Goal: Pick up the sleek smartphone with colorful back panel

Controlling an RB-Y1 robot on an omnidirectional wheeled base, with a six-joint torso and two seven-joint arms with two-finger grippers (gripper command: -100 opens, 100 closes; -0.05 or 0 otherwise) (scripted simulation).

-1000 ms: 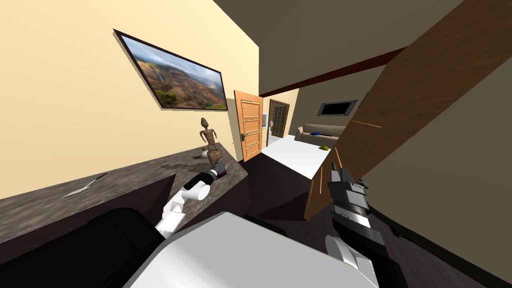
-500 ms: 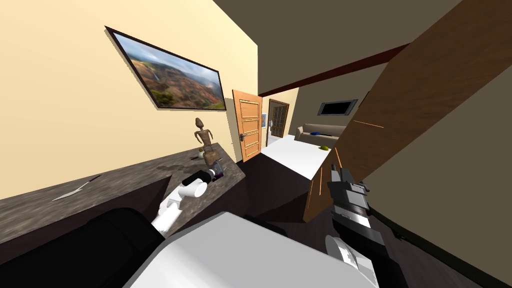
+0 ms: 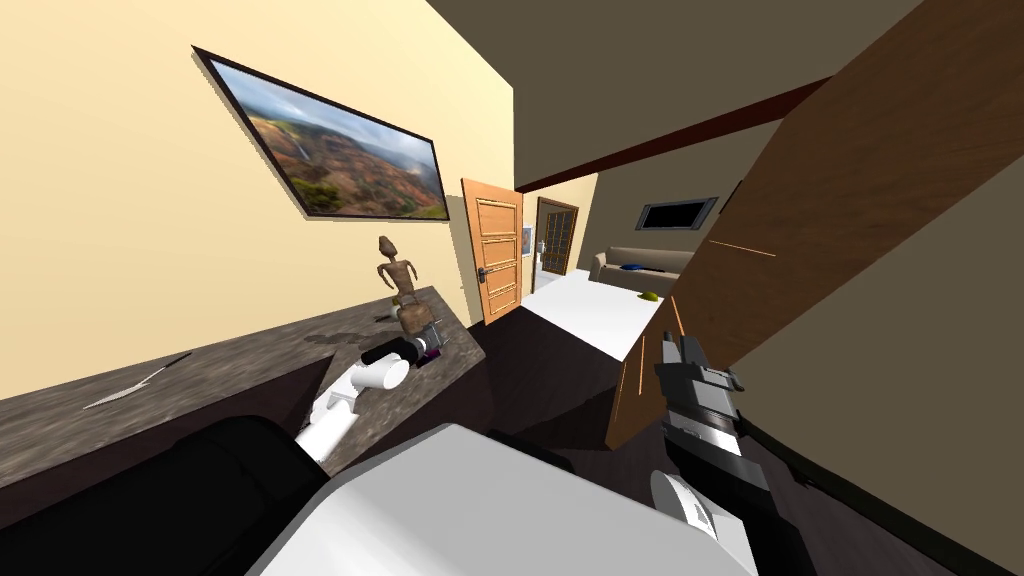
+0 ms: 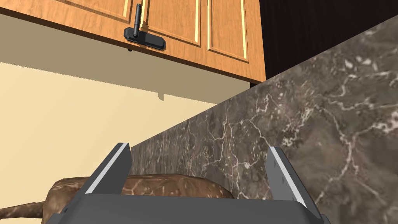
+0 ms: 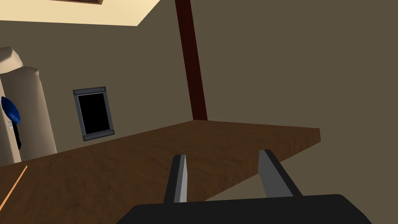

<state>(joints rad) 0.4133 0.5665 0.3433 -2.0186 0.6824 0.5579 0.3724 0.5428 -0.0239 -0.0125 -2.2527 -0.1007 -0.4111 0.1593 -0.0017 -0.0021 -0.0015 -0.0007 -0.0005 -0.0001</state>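
Our left pincer stood released, its blades wide apart and gripping nothing, low over the counter, a dark brown stone slab veined with pale lines. Between the blades showed the base of a carved brown figurine. We took the small magenta patch just beside that pincer, on the side away from the figurine, for the smartphone; we could not tell its long axis. The left arm was much nearer. The right pincer, also released, hung well apart by a brown wooden panel.

left claw — jaws parted, extended forward | right claw — jaws parted, low
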